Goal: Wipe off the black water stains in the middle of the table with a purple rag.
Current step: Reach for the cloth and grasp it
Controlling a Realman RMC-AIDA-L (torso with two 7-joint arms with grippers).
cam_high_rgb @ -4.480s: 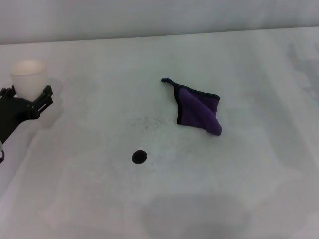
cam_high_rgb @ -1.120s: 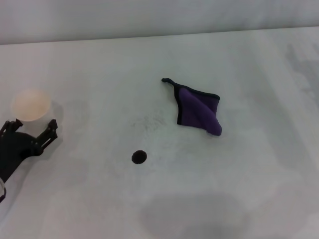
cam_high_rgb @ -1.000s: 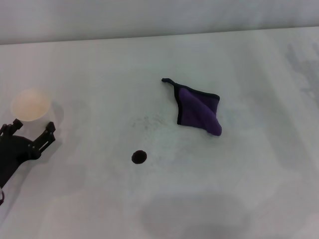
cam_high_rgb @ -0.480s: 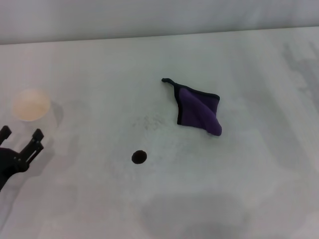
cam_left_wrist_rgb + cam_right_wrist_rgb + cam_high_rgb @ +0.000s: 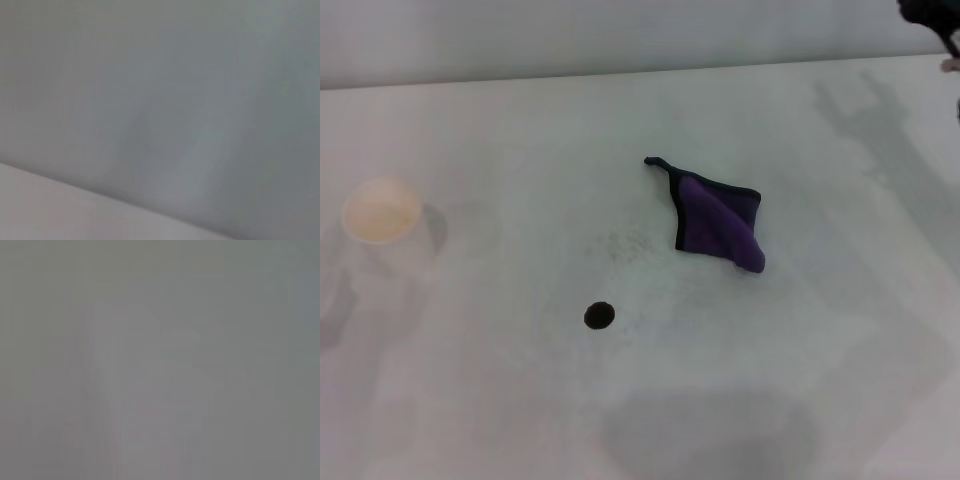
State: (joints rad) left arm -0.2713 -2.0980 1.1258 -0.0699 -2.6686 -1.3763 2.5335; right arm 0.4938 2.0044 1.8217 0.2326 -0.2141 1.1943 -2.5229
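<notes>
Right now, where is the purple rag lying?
In the head view, the purple rag lies folded on the table just right of centre, apart from the black spot nearer the robot on its left.

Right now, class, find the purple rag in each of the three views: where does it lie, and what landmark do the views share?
Head view: the purple rag lies folded on the table, right of centre, beyond and to the right of the black water stains.
Left wrist view: not in it; only blank grey surface.
Right wrist view: not in it; only blank grey.
Shared landmark: none can be matched; the wrist views show nothing recognisable.
</notes>
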